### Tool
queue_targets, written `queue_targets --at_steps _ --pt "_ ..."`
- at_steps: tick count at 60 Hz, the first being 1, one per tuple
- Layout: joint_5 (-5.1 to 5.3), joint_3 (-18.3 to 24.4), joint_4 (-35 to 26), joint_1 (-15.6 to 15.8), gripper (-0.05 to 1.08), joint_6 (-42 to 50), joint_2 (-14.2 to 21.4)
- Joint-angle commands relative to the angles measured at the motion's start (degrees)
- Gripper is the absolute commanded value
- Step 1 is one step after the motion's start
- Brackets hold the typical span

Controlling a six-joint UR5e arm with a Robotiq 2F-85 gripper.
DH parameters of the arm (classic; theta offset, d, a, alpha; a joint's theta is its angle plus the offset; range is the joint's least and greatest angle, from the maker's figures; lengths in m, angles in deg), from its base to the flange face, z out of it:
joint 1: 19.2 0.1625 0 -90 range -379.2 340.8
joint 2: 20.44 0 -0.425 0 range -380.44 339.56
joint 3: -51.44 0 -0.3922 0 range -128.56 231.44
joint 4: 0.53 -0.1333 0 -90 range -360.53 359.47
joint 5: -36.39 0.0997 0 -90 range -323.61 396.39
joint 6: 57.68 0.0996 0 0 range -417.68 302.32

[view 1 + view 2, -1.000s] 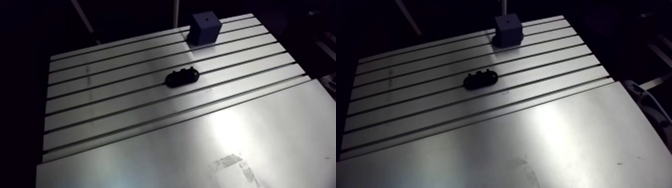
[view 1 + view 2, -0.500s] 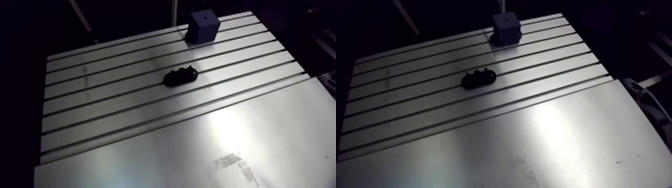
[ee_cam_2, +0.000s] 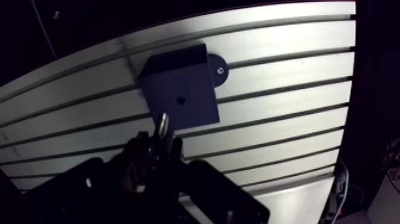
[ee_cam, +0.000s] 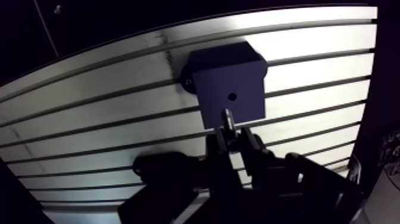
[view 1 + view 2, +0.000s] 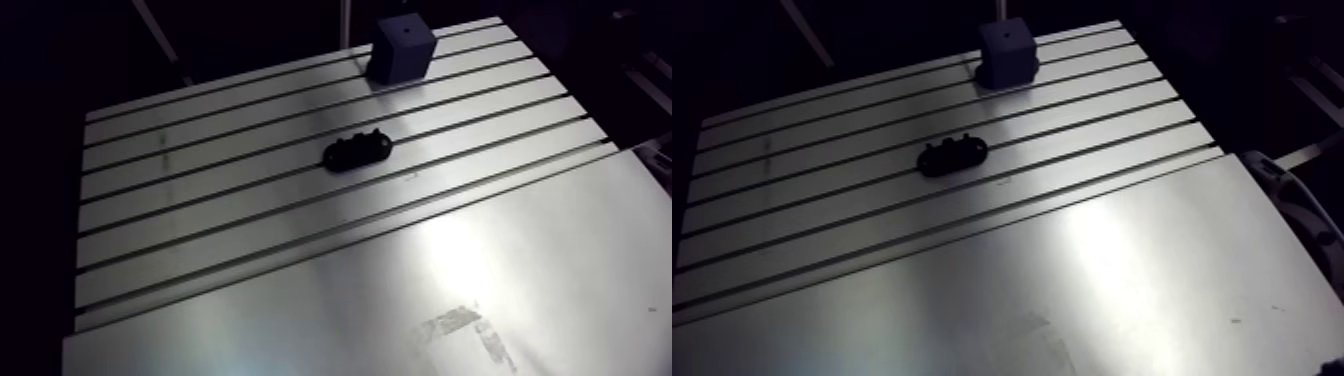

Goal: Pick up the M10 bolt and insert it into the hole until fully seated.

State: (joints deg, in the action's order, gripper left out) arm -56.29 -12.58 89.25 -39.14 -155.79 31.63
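The pincer is clenched on the M10 bolt, near the blue block. On the slotted tabletop, a black holder lies at the block's seven o'clock.

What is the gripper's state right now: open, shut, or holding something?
Gripper: shut on the M10 bolt.

The table is silver-grey, striped with thin dark parallel slots, and its smooth part carries a paler, scuffed patch. The block is dark blue, perhaps navy in this dim light, with a small black hole. The holder is black. The bolt is silvery and the gripper is black.
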Motion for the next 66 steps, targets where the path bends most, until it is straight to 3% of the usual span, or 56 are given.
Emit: queue_targets --at_steps 1,66 --pt "0.18 -0.7 2.2 -0.5 1.08 -0.1 -0.1" --pt "0.35 -1.7 1.7 -1.0 1.08 -0.1 -0.5"
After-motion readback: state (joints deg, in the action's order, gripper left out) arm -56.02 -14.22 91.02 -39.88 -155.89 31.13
